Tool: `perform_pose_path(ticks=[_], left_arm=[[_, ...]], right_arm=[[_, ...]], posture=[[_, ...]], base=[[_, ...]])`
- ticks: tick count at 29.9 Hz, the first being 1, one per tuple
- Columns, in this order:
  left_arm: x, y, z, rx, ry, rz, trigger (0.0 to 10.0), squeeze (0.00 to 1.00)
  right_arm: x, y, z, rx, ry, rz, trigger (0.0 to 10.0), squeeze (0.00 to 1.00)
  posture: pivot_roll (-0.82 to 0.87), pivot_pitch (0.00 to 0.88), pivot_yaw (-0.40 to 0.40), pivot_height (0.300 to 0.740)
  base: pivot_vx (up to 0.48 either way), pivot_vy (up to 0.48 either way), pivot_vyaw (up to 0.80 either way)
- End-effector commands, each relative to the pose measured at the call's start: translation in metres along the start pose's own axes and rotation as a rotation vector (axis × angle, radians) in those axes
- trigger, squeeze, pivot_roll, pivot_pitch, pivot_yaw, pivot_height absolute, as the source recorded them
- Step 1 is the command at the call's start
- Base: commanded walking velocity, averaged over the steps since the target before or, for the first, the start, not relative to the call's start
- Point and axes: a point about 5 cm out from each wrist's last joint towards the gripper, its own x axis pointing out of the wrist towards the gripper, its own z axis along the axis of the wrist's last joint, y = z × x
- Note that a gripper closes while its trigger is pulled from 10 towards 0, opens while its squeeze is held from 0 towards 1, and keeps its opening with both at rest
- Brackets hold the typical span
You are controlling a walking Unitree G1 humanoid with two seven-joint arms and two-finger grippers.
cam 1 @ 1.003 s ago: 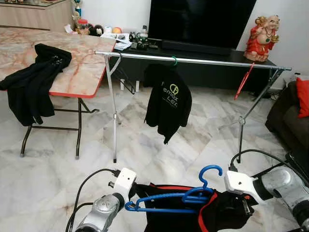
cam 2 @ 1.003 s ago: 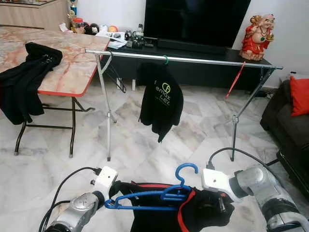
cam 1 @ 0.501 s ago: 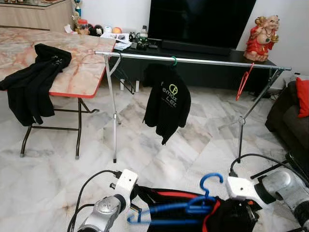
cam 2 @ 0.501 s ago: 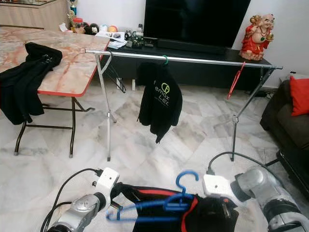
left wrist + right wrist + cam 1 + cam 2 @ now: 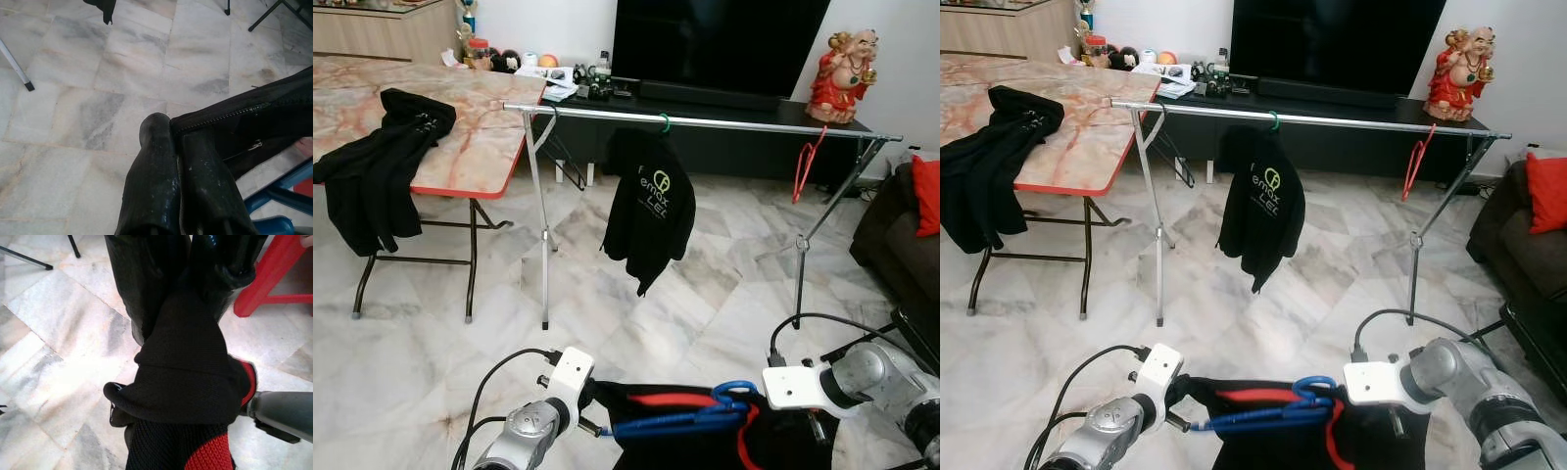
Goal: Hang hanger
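Your blue plastic hanger (image 5: 690, 415), resting in the black jacket with red trim (image 5: 705, 441), had dropped and tipped flatter than a second earlier, hook lying low, so the lift to the silver metal clothes rail (image 5: 724, 121) was still ahead. Left gripper (image 5: 178, 147) fingers were pinched shut on the jacket's zipper edge; right gripper (image 5: 183, 289) fingers were clamped on its fabric. Open rail lay between the hanging black shirt (image 5: 651, 206) and the red hanger (image 5: 806, 162); bare marble floor (image 5: 460, 352) ahead.

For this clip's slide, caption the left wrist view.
Left gripper pinching the zippered edge of a black jacket above marble floor.
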Motion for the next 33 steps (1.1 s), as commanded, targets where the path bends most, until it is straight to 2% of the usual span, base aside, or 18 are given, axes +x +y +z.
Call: perform_pose_path(ticks=[1,4,8,11,14,17,22,25,33], left_arm=[[-0.022,0.046,-0.028,-0.024,0.119,0.202,0.0,0.0],[-0.022,0.044,-0.031,-0.034,0.135,0.204,0.0,0.0],[-0.025,0.05,-0.036,-0.008,0.172,0.232,0.0,0.0],[-0.028,0.054,-0.041,-0.006,0.199,0.253,0.0,0.0],[-0.031,0.057,-0.047,-0.019,0.228,0.279,0.0,0.0],[-0.035,0.059,-0.053,0.008,0.263,0.299,0.0,0.0],[-0.04,0.066,-0.059,0.004,0.293,0.352,0.0,0.0],[-0.044,0.071,-0.062,0.016,0.314,0.38,0.0,0.0],[-0.047,0.075,-0.063,0.028,0.317,0.384,0.0,0.0]], right_arm=[[-0.041,0.012,-0.062,0.143,0.248,-0.021,0.0,0.0],[-0.044,0.003,-0.058,0.178,0.198,-0.132,0.0,0.0],[-0.046,0.003,-0.054,0.186,0.136,-0.104,0.0,0.0],[-0.048,0.002,-0.055,0.176,0.145,-0.106,0.0,0.0],[-0.051,0.001,-0.057,0.15,0.184,-0.112,0.0,0.0],[-0.052,0.0,-0.057,0.141,0.198,-0.102,0.0,0.0],[-0.059,-0.002,-0.066,0.104,0.329,-0.123,0.0,0.0],[-0.06,-0.003,-0.068,0.097,0.368,-0.136,0.0,0.0],[-0.062,-0.012,-0.071,0.085,0.45,-0.261,0.0,0.0]], posture=[[0.12,0.02,-0.109,0.74],[0.12,0.02,-0.109,0.74],[0.11,0.022,-0.104,0.74],[0.11,0.022,-0.103,0.74],[0.11,0.022,-0.103,0.74],[0.11,0.022,-0.103,0.74],[0.11,0.022,-0.106,0.74],[0.11,0.023,-0.107,0.74],[0.11,0.025,-0.109,0.74]], base=[[0.0,0.0,0.0],[0.0,0.0,0.0],[0.0,0.0,0.0],[0.0,0.0,0.0],[0.0,0.0,0.0],[0.0,0.0,0.0],[0.0,0.0,0.0],[0.0,0.0,0.0],[0.0,0.0,0.0]])
